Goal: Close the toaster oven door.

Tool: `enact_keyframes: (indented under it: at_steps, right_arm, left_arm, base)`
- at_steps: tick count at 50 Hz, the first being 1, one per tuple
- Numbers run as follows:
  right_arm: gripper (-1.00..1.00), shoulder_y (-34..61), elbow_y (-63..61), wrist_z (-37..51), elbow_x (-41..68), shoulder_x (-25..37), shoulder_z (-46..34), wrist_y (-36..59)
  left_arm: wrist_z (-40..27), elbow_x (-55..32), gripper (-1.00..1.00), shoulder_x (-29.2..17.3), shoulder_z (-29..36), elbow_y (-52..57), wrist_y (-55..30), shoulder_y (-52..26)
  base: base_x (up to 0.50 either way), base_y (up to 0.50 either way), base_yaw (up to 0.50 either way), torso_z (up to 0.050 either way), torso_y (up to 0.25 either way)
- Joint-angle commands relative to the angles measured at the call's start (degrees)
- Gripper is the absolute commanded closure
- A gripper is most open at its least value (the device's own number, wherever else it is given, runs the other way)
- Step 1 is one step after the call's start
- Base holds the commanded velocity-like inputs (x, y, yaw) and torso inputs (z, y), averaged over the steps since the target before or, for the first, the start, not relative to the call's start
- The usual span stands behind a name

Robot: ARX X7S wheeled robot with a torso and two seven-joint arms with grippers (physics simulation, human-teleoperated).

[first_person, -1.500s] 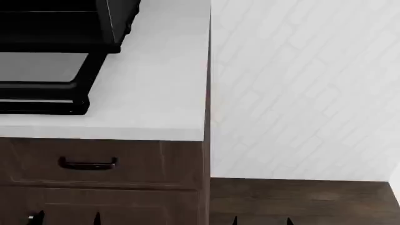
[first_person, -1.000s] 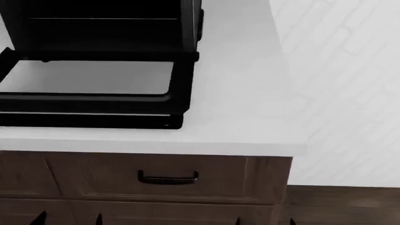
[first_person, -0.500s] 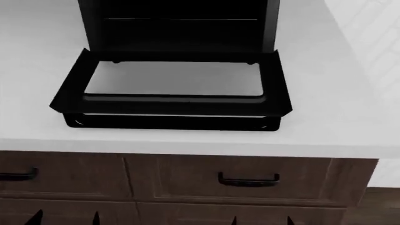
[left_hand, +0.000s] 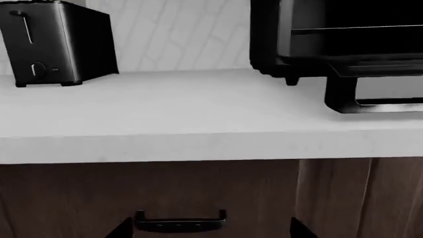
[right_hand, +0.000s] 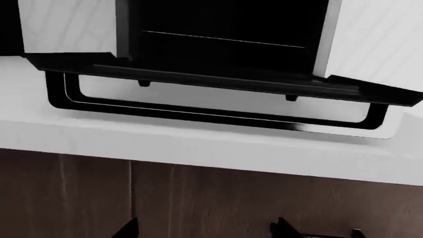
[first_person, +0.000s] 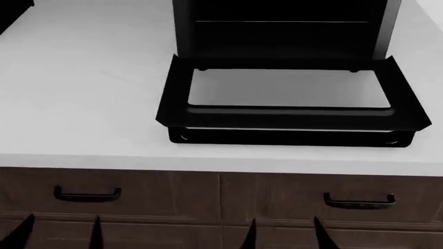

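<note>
view's swung over, toaster oven door (first_person: 289,111) now right of centre, flat open on table (first_person: 83,83) | your left fingers (first_person: 62,233) and right fingers (first_person: 284,233) wide, holding nothing, low and short of the handle

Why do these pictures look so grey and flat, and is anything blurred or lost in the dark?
Head view: even, shadowless light; the toaster oven cavity is nearly pure black, only a faint rack line shows. Right wrist view: a thin bright glint runs along the toaster oven door handle. Left wrist view: the drawer handle looks soft, the toaster sharper.
</note>
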Motion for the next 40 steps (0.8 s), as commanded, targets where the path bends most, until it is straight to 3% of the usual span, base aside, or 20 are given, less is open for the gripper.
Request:
enact_keyframes:
  at_steps: [1, 6, 10, 14, 25, 27, 40]
  right_arm:
    - [-1.0, 2.5, -8.4, 2.1, -1.7, 0.9, -0.7, 7.5]
    - [-1.0, 6.3, -19.1, 2.1, -2.2, 1.3, -0.7, 19.3]
    - [-1.0, 9.3, -23.1, 1.9, -2.0, 1.6, 0.0, 23.9]
    - [-1.0, 10.7, -24.6, 1.5, -1.5, 1.7, -0.4, 25.9]
    - [-1.0, 10.5, -26.1, 1.3, -1.1, 2.6, -1.3, 24.1]
    - [-1.0, 9.9, -26.0, 2.1, -2.0, 2.7, -1.8, 22.9]
    - [-1.0, 10.6, -27.7, 2.4, -1.9, 3.5, -2.1, 24.6]
  left_arm:
    - [-2.1, -0.3, -1.0, -1.3, 0.2, 9.8, -10.2, -2.0]
    - [-3.9, -0.3, -1.0, -1.8, -0.1, 16.9, -20.4, -5.4]
    - [-4.1, -1.2, -1.0, -2.4, -0.6, 21.4, -29.1, -10.2]
    - [-4.5, -1.5, -1.0, -2.8, -0.8, 24.1, -32.6, -12.6]
    - [-4.8, -1.9, -1.0, -3.9, -0.4, 29.8, -37.0, -14.3]
    - [-2.8, -3.8, -1.0, -4.1, -1.6, 30.1, -34.1, -13.4]
    - [-4.0, -2.7, -1.0, -5.0, -0.1, 31.0, -34.6, -13.1]
  base:
    - [0.0, 0.0, 0.0, 0.0, 0.0]
    - [0.0, 0.0, 0.0, 0.0, 0.0]
    - [0.0, 0.0, 0.0, 0.0, 0.0]
    - [0.0, 0.0, 0.0, 0.0, 0.0]
    - [0.32, 0.07, 0.0, 0.0, 0.0]
    - [0.2, 0.06, 0.0, 0.009, 0.0]
    - [0.0, 0.0, 0.0, 0.05, 0.0]
